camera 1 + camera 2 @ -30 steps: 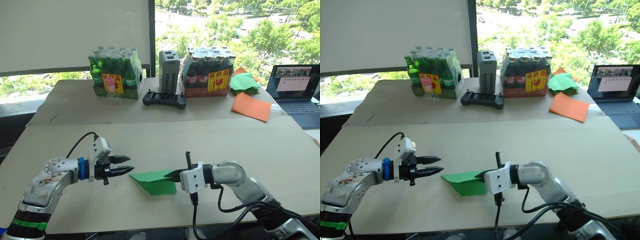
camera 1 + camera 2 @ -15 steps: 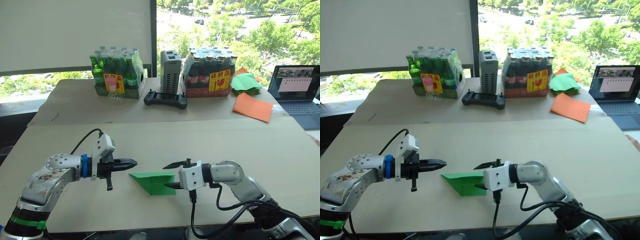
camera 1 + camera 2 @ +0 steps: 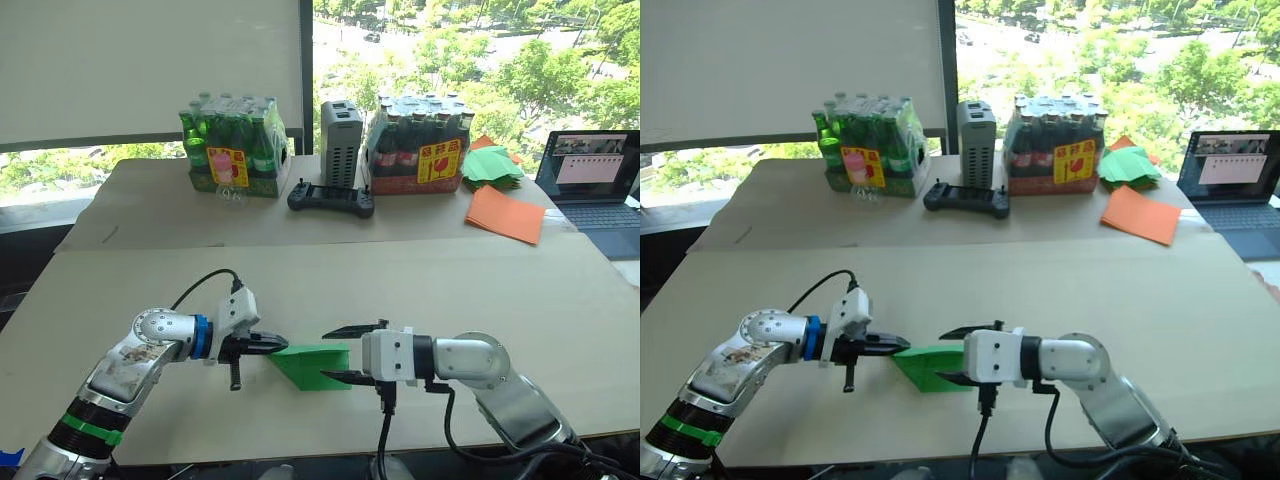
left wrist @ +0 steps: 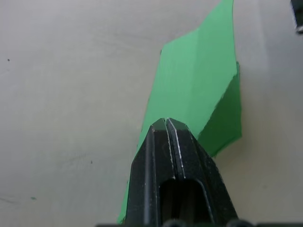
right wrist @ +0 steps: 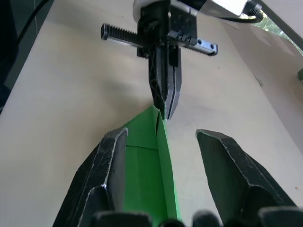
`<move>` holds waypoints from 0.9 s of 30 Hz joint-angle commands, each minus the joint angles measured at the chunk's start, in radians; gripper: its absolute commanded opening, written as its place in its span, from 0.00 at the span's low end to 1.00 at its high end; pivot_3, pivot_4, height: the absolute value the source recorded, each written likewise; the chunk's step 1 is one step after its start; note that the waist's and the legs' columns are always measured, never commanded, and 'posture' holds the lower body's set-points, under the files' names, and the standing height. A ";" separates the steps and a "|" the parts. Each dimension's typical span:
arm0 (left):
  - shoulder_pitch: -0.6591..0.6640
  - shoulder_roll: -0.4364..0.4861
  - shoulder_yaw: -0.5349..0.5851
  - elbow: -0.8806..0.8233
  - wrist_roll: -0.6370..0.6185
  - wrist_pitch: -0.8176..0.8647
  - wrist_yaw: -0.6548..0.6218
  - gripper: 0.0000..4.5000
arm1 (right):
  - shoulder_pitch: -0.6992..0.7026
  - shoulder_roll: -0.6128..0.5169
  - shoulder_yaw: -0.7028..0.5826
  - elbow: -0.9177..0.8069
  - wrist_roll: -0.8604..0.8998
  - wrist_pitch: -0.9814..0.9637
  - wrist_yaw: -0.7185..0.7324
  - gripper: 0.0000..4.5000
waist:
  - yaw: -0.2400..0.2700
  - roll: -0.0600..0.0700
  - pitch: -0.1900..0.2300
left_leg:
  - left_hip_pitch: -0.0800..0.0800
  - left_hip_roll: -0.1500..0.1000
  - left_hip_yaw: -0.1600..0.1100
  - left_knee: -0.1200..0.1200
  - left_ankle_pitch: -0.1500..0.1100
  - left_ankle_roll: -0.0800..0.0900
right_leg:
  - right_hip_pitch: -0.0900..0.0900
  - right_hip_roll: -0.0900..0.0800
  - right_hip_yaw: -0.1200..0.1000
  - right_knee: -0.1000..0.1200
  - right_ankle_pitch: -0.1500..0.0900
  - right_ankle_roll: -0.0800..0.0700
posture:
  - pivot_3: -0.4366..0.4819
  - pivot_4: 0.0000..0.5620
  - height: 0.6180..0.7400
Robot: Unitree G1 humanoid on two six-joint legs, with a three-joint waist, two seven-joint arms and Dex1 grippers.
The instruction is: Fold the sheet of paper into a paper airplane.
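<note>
Paper airplane [image 3: 315, 364], bright green and folded to a point, near the front edge of the pale tabletop [image 3: 470, 275], between the two hands. Pointed end toward the left hand [image 3: 277, 345], broader end toward the right hand [image 3: 335, 355]. Left hand pressed together, over the tip of the green paper; from the left wrist view, black fingers [image 4: 170, 156] closed with the folded sheet running out beyond them, one flap raised along the crease. Right hand spread wide, one finger above the broad end and one below, straddling it without closing; from the right wrist view, green paper lying between the two open fingers [image 5: 109, 165], nearer one of them.

Farther back on a second tabletop: pack of green bottles [image 3: 232, 148], grey box [image 3: 338, 142], black controller [image 3: 330, 199], pack of dark bottles [image 3: 420, 146]. To the right, orange sheets [image 3: 503, 213], green paper stack [image 3: 490, 163] behind them, open laptop [image 3: 593, 180] at the edge.
</note>
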 commanded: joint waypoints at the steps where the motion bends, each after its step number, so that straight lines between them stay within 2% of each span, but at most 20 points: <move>1: 0.012 0.008 -0.026 0.037 0.067 -0.109 -0.022 0.00 | 0.005 -0.003 -0.021 -0.071 0.025 0.032 -0.014 0.58 | 0.000 0.000 0.000 | 0.000 0.000 0.000 0.000 0.000 0.000 | 0.000 0.000 0.000 0.000 0.000 0.000 | 0.48 0.27 0.76; 10: 0.007 -0.035 -0.036 0.082 0.097 -0.165 -0.020 0.00 | 0.034 -0.049 0.030 -0.067 -0.022 0.010 0.001 0.58 | 0.005 0.000 0.000 | 0.000 0.000 0.000 0.000 0.000 0.001 | 0.001 0.000 0.000 0.000 0.000 0.000 | 0.48 0.27 0.76; 27: 0.011 -0.045 -0.026 0.102 0.120 -0.197 -0.030 0.00 | 0.061 -0.058 0.061 0.106 -0.135 -0.147 -0.012 0.58 | 0.009 0.000 0.000 | 0.000 0.000 0.001 0.001 0.000 0.001 | 0.001 0.000 0.000 0.000 0.000 0.001 | 0.48 0.27 0.76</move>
